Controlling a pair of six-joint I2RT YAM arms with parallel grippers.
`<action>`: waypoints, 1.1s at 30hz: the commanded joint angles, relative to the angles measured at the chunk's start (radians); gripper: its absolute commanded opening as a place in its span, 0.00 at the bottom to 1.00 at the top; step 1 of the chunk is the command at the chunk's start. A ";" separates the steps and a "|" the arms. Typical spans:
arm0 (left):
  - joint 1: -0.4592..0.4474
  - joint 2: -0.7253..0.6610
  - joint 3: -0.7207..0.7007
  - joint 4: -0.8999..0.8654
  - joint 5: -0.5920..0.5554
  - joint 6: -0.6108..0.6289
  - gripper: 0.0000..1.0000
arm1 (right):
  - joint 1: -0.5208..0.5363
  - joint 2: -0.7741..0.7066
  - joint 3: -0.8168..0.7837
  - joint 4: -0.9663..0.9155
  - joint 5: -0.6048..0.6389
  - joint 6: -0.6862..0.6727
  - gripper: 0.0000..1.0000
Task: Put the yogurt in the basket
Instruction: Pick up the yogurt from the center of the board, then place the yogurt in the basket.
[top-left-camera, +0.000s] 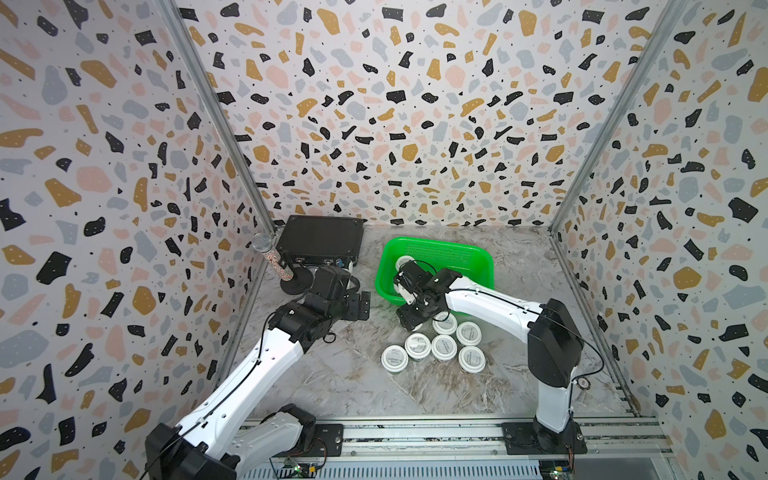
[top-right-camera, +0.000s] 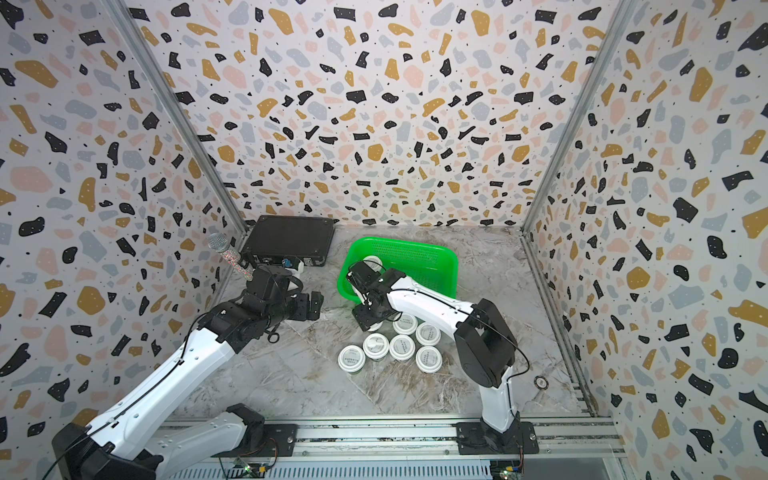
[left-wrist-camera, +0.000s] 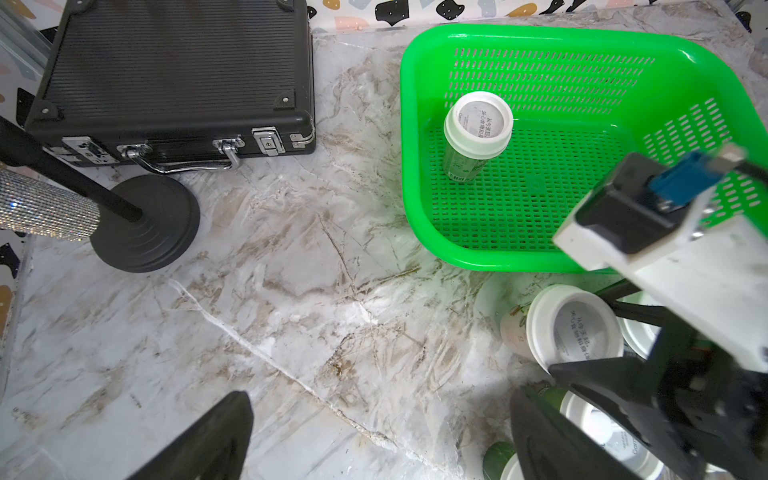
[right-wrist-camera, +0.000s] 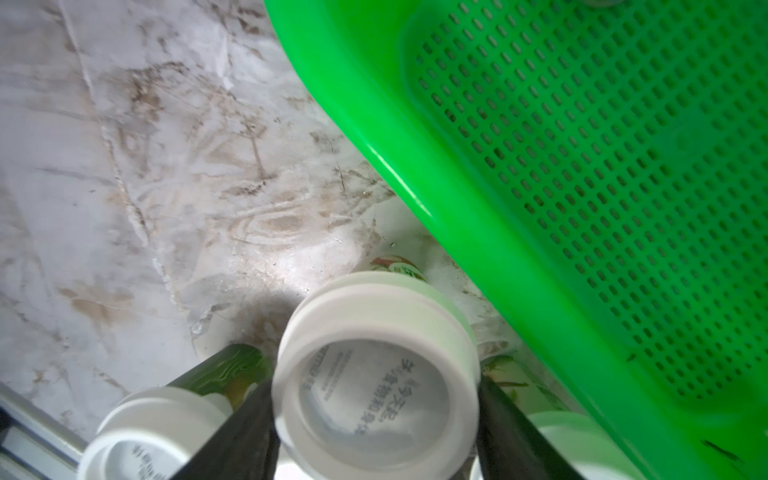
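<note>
The green basket (top-left-camera: 436, 243) (left-wrist-camera: 409, 166) stands at the back middle, with one white-lidded yogurt cup (top-left-camera: 405, 262) (left-wrist-camera: 478, 120) upright in its left end. Several more yogurt cups (top-left-camera: 444, 347) (top-right-camera: 401, 347) cluster on the marble in front of it. My right gripper (top-left-camera: 413, 322) (right-wrist-camera: 374, 388) points down just outside the basket's front rim. Its two fingers press the sides of a cup's lid (right-wrist-camera: 374, 374) (left-wrist-camera: 575, 328). My left gripper (top-left-camera: 357, 305) (left-wrist-camera: 378, 399) hangs open over bare marble left of the basket, holding nothing.
A black flat case (top-left-camera: 320, 241) lies at the back left. A glittery microphone (top-left-camera: 270, 257) leans on a round-based stand (top-left-camera: 297, 282) in front of it, close to my left arm. Patterned walls close in three sides, and a metal rail (top-left-camera: 415, 436) runs along the front.
</note>
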 joint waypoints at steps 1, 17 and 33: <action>0.005 -0.010 -0.014 0.032 -0.009 0.007 0.99 | 0.001 -0.094 0.037 -0.023 -0.022 -0.009 0.70; 0.005 -0.015 -0.015 0.032 -0.008 0.008 0.99 | -0.163 -0.176 0.137 0.034 -0.279 -0.009 0.70; 0.005 -0.010 -0.013 0.031 -0.008 0.009 0.99 | -0.385 0.033 0.328 -0.006 -0.225 -0.035 0.70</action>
